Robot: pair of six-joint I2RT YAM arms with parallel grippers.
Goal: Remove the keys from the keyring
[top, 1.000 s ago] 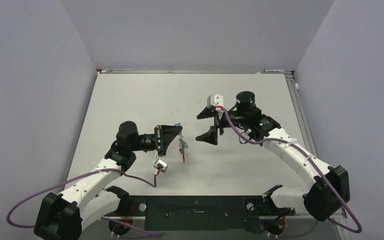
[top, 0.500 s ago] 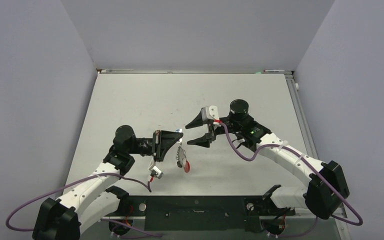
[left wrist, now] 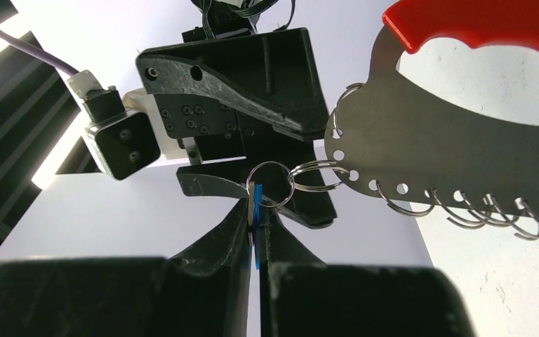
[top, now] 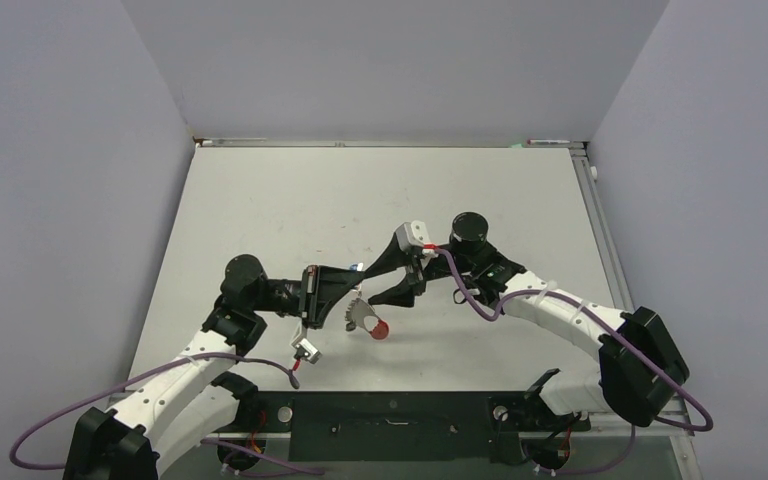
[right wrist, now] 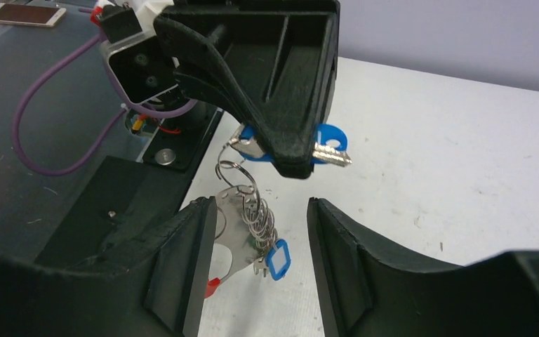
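1. Top view: my left claw (top: 345, 290) is clamped on a blue-tagged key (top: 356, 266) above the middle of the table (top: 290, 190), nearer its near edge than its far one. The keyring (top: 365, 318) dangles beneath, red end lowest. I cannot tell whether that end touches the table. My right claw (top: 373, 286) stands apart, one finger on each side of the bunch.

2. Left wrist view: my pads are pinched flat on the blue tag. A small split ring (left wrist: 270, 184) rises from the key and links through a second ring into a hole in the keyring's silvery plate. I judge that my best help here is a firm, level hold, so the ring stays presented and does not swing.

3. Right wrist view: my fingers are wide apart with the keyring hanging between them, another blue tag (right wrist: 277, 260) low on it. I should close on the stiff plate rather than on the loose rings, squarely, and then work the two claws apart gently. A jerk could drag the key out of my left pads.
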